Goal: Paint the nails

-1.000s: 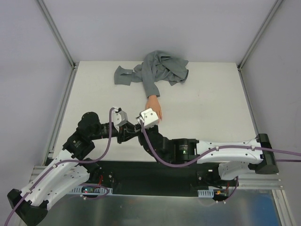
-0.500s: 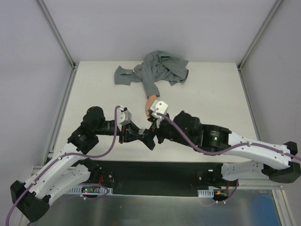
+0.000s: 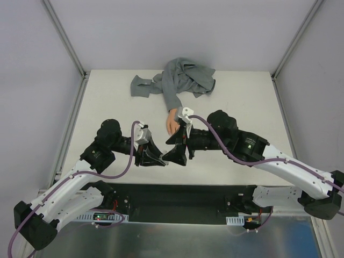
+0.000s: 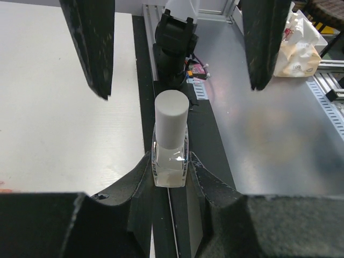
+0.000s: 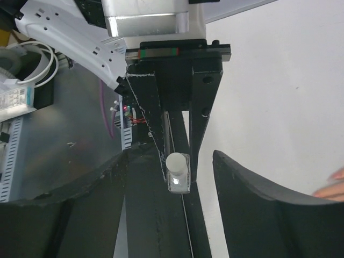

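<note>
My left gripper (image 3: 161, 159) (image 4: 171, 161) is shut on a small clear bottle (image 4: 171, 145) with a white cap, held upright. My right gripper (image 3: 176, 155) (image 5: 171, 155) is open and faces it; its fingers (image 4: 91, 48) stand wide apart on either side of the cap without touching it. The bottle (image 5: 178, 173) sits between them in the right wrist view. The peach mannequin hand (image 3: 172, 119) lies just beyond, partly hidden by the right wrist. Its fingertips (image 5: 334, 185) show at the right edge of the right wrist view. The nails are too small to make out.
The hand's grey fabric sleeve (image 3: 180, 80) lies bunched at the far middle of the white table (image 3: 242, 102). The table's near edge and the black base strip (image 3: 177, 196) lie right under both grippers. Metal frame posts (image 3: 64, 37) stand at the far corners.
My right arm has swung to the right and its wrist has risen over the mannequin hand, turning the open gripper to face the bottle. My left gripper has shifted slightly nearer with the bottle.
</note>
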### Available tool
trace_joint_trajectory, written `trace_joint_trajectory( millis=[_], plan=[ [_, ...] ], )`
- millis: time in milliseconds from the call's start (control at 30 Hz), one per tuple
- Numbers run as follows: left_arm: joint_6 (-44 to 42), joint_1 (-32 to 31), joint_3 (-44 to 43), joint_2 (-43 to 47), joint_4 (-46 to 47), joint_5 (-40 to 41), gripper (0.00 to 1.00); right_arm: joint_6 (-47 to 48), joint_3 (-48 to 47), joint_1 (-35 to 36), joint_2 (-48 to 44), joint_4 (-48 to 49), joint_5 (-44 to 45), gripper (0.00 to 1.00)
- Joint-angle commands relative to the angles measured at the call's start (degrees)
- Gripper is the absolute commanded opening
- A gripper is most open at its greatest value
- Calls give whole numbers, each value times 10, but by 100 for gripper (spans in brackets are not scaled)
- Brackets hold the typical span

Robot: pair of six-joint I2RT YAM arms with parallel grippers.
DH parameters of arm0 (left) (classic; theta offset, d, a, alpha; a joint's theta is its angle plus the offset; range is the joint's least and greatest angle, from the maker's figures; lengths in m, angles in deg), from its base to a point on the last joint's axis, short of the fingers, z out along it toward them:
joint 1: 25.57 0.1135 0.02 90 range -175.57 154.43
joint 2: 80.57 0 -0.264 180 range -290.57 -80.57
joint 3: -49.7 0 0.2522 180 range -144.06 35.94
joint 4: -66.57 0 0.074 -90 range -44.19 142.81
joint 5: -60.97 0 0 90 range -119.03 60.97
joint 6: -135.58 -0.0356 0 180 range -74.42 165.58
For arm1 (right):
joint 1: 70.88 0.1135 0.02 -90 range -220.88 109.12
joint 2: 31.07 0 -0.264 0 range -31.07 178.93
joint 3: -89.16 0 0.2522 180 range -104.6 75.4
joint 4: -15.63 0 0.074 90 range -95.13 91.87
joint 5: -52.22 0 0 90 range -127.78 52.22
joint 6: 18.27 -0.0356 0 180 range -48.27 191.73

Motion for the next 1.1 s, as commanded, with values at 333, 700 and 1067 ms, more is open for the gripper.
trace_joint_trajectory(
  millis=[333, 700, 1067],
  plan=[
    [23, -4, -16, 5, 61, -55, 0, 28, 3, -16, 41, 28, -97, 48],
    [2, 6, 0, 57, 43, 138, 0, -27, 74, 12, 25, 114, 18, 1],
    [-27, 10, 12, 108, 6, 309, 0, -326, -77, 265, 191, -56, 882, 1]
  ],
)
